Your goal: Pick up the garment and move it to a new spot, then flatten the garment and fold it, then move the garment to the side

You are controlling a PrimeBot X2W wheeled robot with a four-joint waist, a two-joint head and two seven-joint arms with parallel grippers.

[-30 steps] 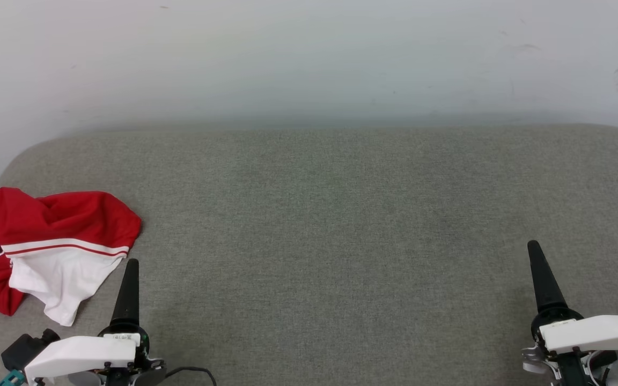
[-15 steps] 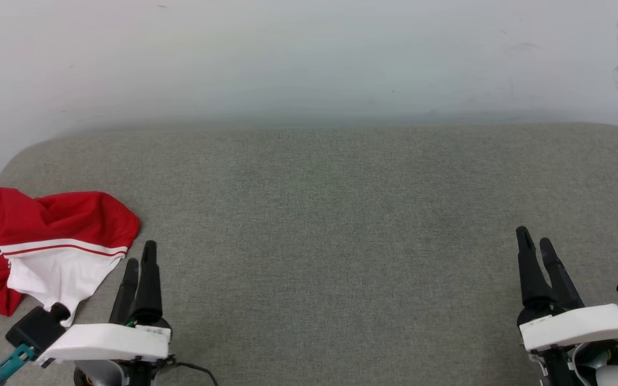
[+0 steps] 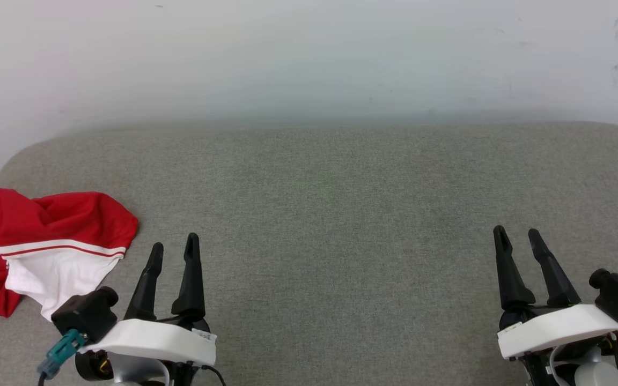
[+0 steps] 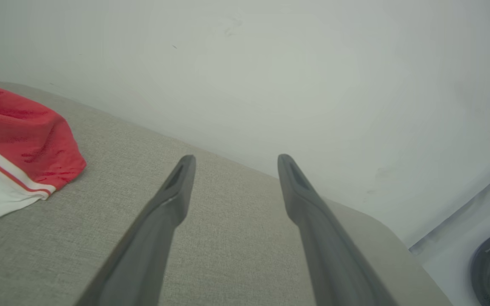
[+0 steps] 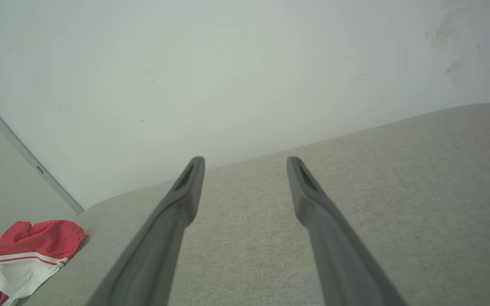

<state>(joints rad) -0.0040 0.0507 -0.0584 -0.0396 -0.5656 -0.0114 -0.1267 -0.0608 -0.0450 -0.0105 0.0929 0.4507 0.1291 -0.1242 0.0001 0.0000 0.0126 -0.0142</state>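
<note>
So you are at the very first step: the red jersey (image 3: 46, 241) lies crumpled and untouched at the far left end of the grey upholstered seat (image 3: 330, 214). Your left gripper (image 3: 175, 242) hovers just beside its near edge, fingers spread and empty. Your right gripper (image 3: 516, 232) hangs well apart at the right end, likewise spread and empty. Next, by my judgement, you should swing the left gripper over the bunched cloth, lower it, and pinch a thick fold, since thin fabric slips.
</note>
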